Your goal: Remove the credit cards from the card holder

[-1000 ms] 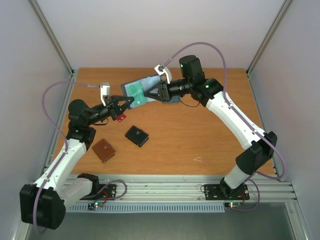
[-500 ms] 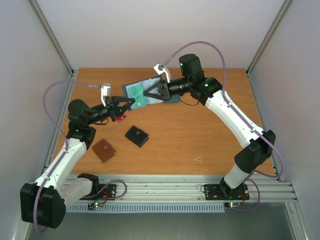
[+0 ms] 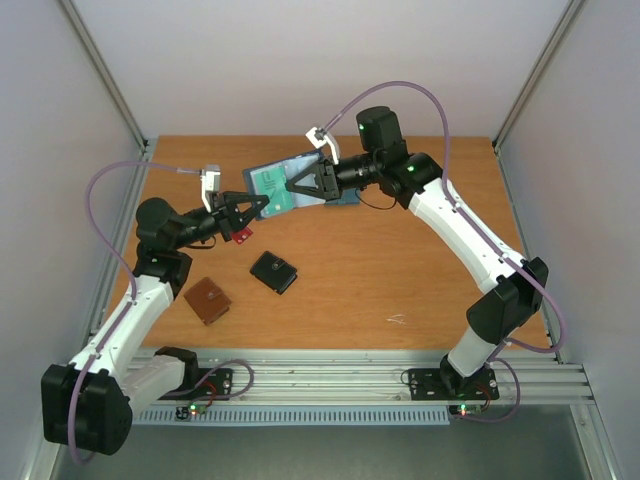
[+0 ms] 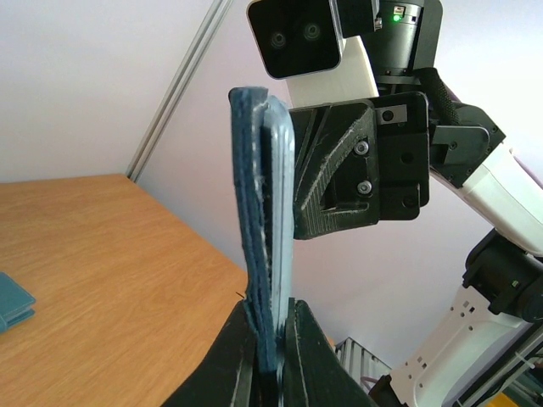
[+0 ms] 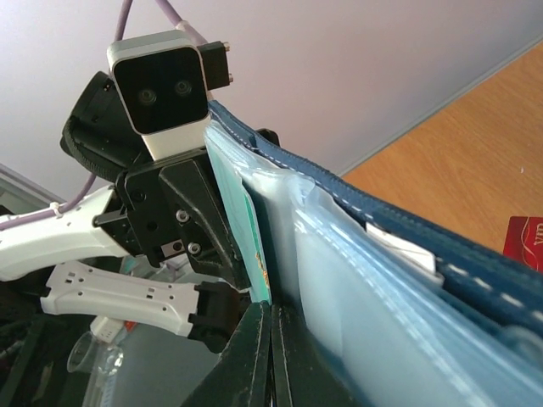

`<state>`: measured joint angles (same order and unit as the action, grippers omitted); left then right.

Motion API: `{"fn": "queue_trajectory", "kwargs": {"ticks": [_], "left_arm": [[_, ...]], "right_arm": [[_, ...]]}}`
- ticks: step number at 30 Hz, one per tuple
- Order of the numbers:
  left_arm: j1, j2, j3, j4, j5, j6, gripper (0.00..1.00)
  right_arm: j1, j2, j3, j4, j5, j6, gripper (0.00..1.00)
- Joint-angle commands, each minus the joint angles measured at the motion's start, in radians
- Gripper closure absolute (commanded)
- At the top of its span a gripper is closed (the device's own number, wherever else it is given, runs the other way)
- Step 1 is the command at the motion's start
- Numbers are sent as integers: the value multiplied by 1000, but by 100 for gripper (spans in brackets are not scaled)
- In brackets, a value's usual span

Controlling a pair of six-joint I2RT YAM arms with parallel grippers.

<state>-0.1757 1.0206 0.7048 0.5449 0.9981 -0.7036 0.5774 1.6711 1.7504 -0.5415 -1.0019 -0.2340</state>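
Navy-blue and floppy, the folding card holder (image 4: 259,246) is held off the wooden table (image 3: 400,260), pinched at one edge by the left gripper (image 4: 270,339), while the right gripper (image 5: 270,318) seems clamped on the exposed edge of the thin, stiff, slick teal-green card (image 5: 246,225).

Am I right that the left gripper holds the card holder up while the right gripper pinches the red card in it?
Not quite: the right gripper pinches the teal card, not the red one, as the right wrist view shows. The red card lies on the table. The left gripper does hold the card holder up.
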Motion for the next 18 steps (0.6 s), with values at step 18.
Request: {"fn": "queue_trajectory", "kwargs": {"ticks": [18], "left_arm": [[-24,-22,5,54,19,51,87]], "right_arm": [[-18,-43,-7,59,-82,16,99]]}}
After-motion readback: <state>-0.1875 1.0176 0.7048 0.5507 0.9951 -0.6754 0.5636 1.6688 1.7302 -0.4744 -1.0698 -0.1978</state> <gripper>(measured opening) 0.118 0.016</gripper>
